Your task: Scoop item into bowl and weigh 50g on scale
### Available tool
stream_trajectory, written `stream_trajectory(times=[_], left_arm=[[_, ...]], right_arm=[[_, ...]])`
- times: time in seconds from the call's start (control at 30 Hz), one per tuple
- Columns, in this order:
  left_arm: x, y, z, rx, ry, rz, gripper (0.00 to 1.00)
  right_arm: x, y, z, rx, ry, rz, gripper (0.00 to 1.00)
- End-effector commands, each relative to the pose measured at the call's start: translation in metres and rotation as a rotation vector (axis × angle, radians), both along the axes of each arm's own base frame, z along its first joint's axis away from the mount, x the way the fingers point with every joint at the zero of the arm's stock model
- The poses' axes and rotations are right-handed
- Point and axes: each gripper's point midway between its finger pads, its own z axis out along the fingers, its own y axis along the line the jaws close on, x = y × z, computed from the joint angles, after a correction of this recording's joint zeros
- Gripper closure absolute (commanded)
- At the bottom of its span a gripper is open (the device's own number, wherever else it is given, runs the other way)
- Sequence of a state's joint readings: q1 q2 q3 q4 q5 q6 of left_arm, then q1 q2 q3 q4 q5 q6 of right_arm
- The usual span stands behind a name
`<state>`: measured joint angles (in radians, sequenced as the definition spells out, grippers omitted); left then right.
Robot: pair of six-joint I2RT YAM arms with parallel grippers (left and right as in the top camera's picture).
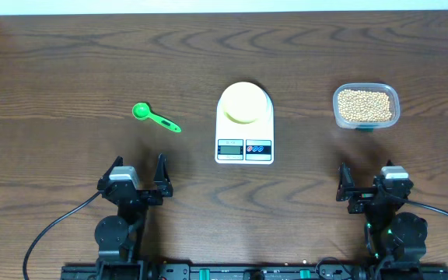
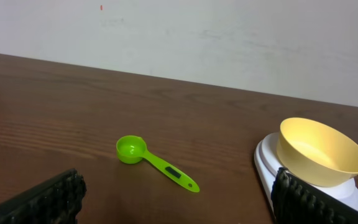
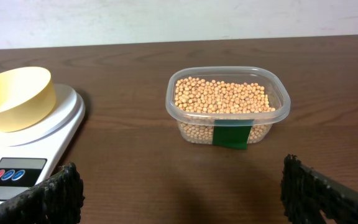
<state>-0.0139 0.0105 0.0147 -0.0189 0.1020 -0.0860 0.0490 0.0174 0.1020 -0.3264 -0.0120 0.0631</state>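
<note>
Both arms are parked at the 6 o'clock edge of the worktop (image 1: 68, 62). The left end effector (image 2: 178, 186) is released, its jaws spread wide with nothing between them. Same deal for the right end effector (image 3: 180, 186): wide apart, gripping nothing.

The scale (image 1: 244, 124) sits pretty much dead centre, with its display (image 1: 230, 147) and buttons (image 1: 259, 147) on the 6 o'clock edge. The readout is too small to make out. The bowl (image 1: 244, 102) stands upright on the scale's 12 o'clock end.

The beans (image 1: 365, 105) are all in a clear tub (image 1: 335, 105) at roughly 3 o'clock from the scale, well apart from it. In the right wrist view the tub is straight ahead of the end effector and has a green label (image 3: 232, 137) on its near wall.

A green spoon (image 1: 155, 117) lies flat on the worktop at 9 o'clock from the scale, well apart from it too. Its cup end points toward 10 o'clock and its handle toward 4 o'clock. From the left wrist view the cup probably faces up, though it's hard to be sure. Neither end effector touches anything.
</note>
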Motion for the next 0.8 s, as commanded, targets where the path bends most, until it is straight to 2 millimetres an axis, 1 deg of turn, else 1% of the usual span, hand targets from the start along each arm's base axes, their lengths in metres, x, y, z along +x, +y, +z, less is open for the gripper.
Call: stream_trajectory(times=[0.0,0.47,0.53,0.63,0.7,0.73,0.77], left_arm=[[-0.001,-0.001,-0.016,-0.010,0.055,-0.008,0.02],[-0.001,-0.001,-0.016,-0.010,0.055,-0.008,0.02],[-0.001,-0.003,-0.016,-0.012,0.055,-0.016,0.02],[-0.001,-0.004,-0.016,-0.013,0.055,-0.024,0.02],[-0.002,-0.012,-0.014,-0.018,0.051,-0.073,0.02],[-0.004,-0.021,-0.011,-0.024,0.045,-0.124,0.02],[-0.009,-0.040,0.001,-0.036,0.026,-0.236,0.02]], right_arm=[[0.000,0.002,-0.002,-0.011,0.006,0.012,0.01],[0.000,0.002,-0.002,-0.011,0.005,0.012,0.01],[0.000,0.005,-0.002,0.001,0.005,0.026,0.01],[-0.002,0.016,-0.001,0.018,0.005,0.093,0.01],[-0.003,0.028,0.001,0.033,-0.004,0.158,0.01],[-0.006,0.041,0.010,0.049,-0.031,0.234,0.01],[-0.009,0.050,0.027,0.055,-0.076,0.293,0.01]])
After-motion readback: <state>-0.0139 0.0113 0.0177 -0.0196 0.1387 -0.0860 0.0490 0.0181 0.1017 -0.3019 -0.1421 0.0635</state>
